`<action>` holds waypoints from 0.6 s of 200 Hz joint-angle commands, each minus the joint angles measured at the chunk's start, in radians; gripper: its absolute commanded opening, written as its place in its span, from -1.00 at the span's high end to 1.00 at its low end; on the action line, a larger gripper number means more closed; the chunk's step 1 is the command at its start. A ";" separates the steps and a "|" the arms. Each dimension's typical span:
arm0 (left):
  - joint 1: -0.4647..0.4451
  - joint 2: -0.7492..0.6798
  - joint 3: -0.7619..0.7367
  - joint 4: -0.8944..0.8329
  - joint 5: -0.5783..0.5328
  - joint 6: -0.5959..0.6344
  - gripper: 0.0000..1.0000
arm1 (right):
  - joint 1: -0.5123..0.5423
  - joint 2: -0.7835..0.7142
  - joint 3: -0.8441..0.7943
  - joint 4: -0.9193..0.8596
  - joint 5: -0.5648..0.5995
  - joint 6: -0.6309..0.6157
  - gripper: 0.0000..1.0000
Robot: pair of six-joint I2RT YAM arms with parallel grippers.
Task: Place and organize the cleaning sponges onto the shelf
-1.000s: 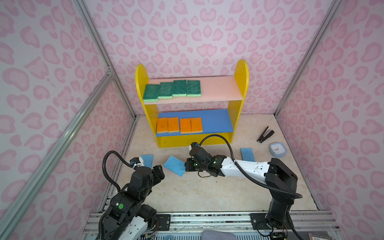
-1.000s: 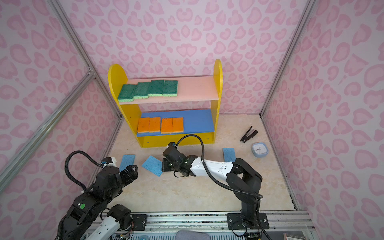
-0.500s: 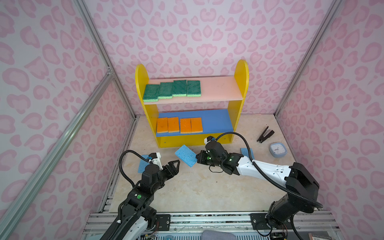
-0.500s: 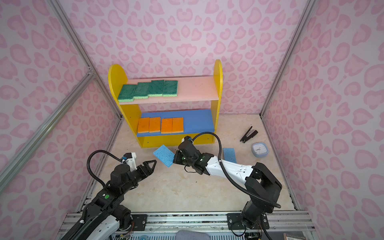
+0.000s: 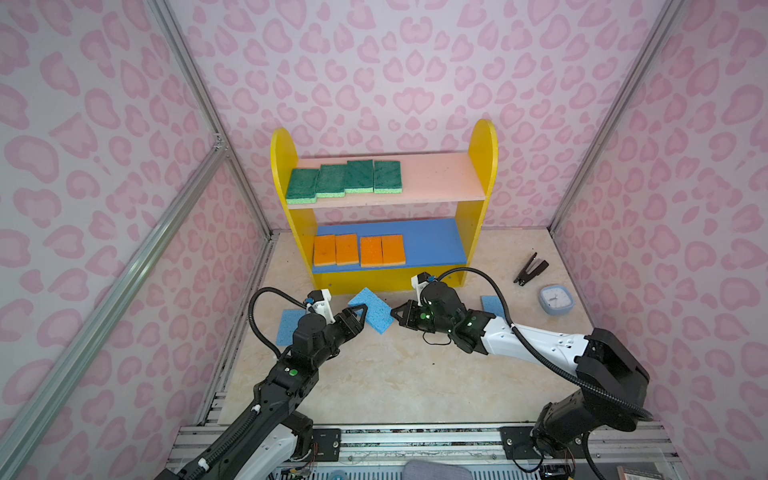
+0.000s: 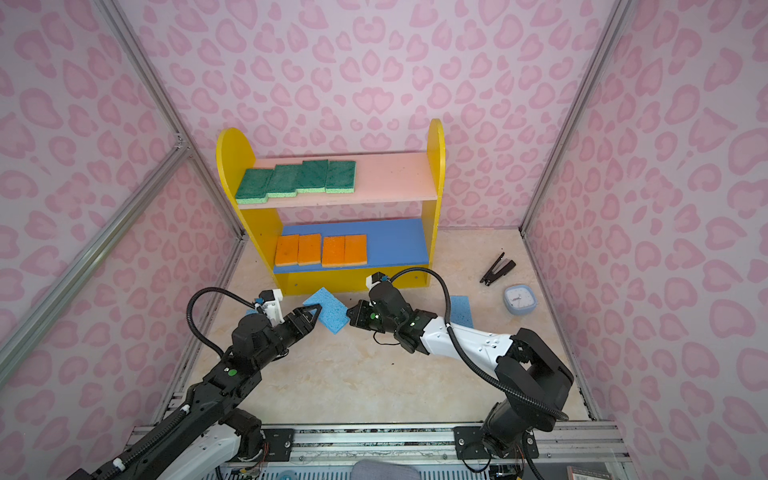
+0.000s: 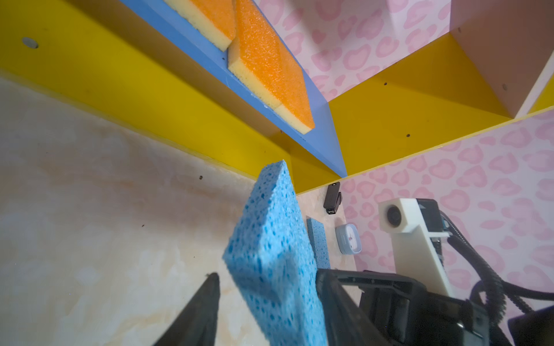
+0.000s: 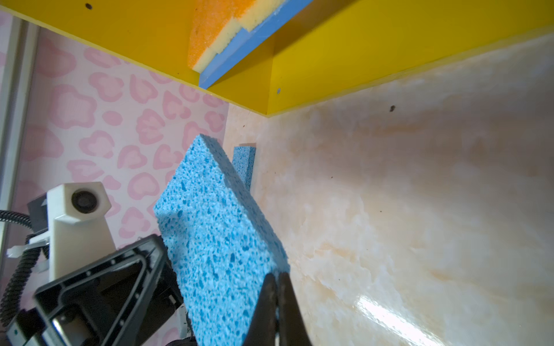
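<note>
A light blue sponge [image 5: 374,309] hangs tilted above the floor in front of the shelf [image 5: 484,166]. My right gripper [image 5: 395,316] is shut on its right edge, the fingertips [image 8: 277,287] pinching the foam thin. My left gripper [image 5: 360,313] is open and straddles the sponge's left end: one finger [image 7: 329,287] lies against it, and a gap shows at the other finger [image 7: 209,299]. Two more blue sponges lie on the floor, one at the left [image 5: 289,326] and one at the right [image 5: 492,305]. Green sponges [image 5: 345,178] line the pink board and orange ones [image 5: 359,249] the blue board.
A black stapler [image 5: 530,269] and a light-blue square clock [image 5: 555,298] lie on the floor right of the shelf. Pink patterned walls with metal frame bars close in on three sides. The shelf's yellow base [image 7: 150,99] stands just behind the held sponge.
My right gripper has lifted the blue sponge off the floor and carried it right, toward the shelf front. My left arm has reached forward and its jaws have narrowed around the sponge.
</note>
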 commanded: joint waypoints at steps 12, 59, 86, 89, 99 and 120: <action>0.001 0.040 0.045 0.101 0.005 -0.004 0.47 | 0.001 -0.014 -0.011 0.051 -0.042 -0.017 1.00; 0.013 0.060 0.093 0.060 0.038 0.006 0.93 | -0.043 -0.041 -0.048 0.111 -0.125 -0.043 0.18; 0.057 0.110 0.125 0.065 0.147 -0.001 0.93 | -0.090 -0.093 -0.061 0.104 -0.195 -0.109 -0.21; 0.063 0.117 0.130 0.069 0.164 -0.001 0.93 | -0.096 -0.099 -0.064 0.102 -0.200 -0.115 -0.22; 0.081 0.141 0.145 0.073 0.210 -0.006 0.93 | -0.125 -0.124 -0.080 0.091 -0.220 -0.132 -0.23; 0.105 0.179 0.175 0.095 0.287 -0.009 0.93 | -0.185 -0.163 -0.120 0.115 -0.283 -0.133 -0.23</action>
